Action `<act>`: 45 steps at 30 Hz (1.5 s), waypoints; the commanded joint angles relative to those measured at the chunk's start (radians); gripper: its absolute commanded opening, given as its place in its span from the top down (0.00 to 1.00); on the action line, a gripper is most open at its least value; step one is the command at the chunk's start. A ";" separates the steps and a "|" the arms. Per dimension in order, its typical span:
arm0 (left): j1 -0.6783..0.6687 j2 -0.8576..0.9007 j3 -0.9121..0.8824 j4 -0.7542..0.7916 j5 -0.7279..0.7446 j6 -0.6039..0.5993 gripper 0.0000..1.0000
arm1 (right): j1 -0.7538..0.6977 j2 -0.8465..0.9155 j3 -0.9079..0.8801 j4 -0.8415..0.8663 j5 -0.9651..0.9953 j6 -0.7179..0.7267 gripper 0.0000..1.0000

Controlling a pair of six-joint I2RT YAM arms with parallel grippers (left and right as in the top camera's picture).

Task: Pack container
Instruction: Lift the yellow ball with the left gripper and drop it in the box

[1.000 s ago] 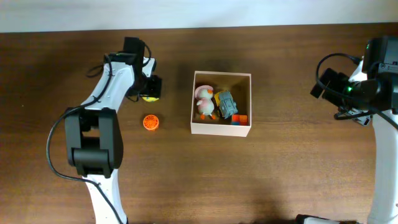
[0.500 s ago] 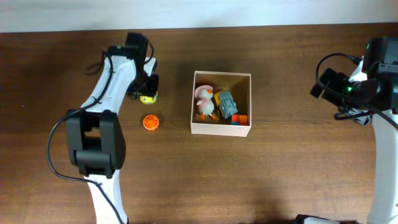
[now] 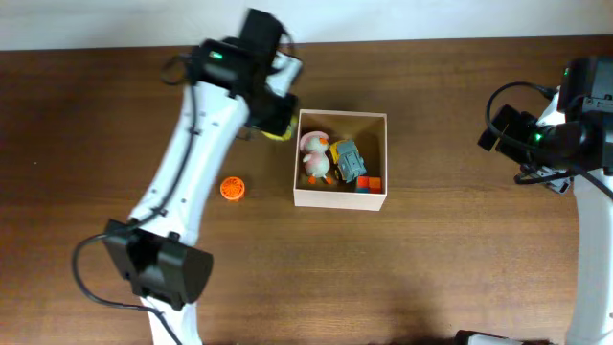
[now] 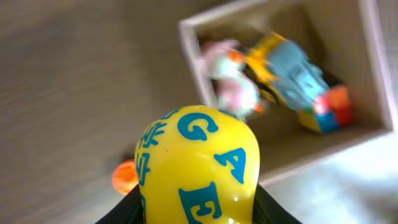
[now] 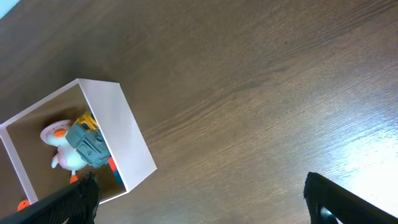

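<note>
The container (image 3: pixel 340 198) is a square cream-walled box with a tan floor at mid table. It holds a pink and white duck toy (image 3: pixel 314 156), a blue and yellow toy (image 3: pixel 349 161) and a small red and blue block (image 3: pixel 371 184). My left gripper (image 3: pixel 275 123) is shut on a yellow egg-shaped toy with blue letters (image 4: pixel 199 165) and holds it in the air just left of the container's top left corner (image 4: pixel 186 28). My right gripper (image 5: pixel 199 199) is open and empty, far right of the container (image 5: pixel 134 140).
A small orange ribbed disc (image 3: pixel 231 189) lies on the brown wooden table left of the container; it also shows in the left wrist view (image 4: pixel 124 176). The right arm (image 3: pixel 575 125) stands at the right edge.
My left gripper has lifted the yellow toy off the table and carried it right, from beside the orange disc to the container's left corner. The right arm has not moved.
</note>
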 commanded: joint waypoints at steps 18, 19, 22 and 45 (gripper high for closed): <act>-0.156 0.012 -0.433 0.272 -0.034 -0.011 0.58 | -0.009 0.001 0.007 0.001 -0.005 0.008 0.01; -0.156 0.012 -0.438 0.273 -0.035 -0.010 0.53 | -0.009 0.001 0.007 0.001 -0.005 0.008 0.01; -0.156 0.012 -0.435 0.274 -0.035 -0.011 0.31 | -0.009 0.001 0.007 0.001 -0.005 0.008 0.01; -0.015 0.007 -0.071 -0.111 -0.252 -0.053 0.05 | -0.009 0.001 0.007 0.001 -0.005 0.008 0.01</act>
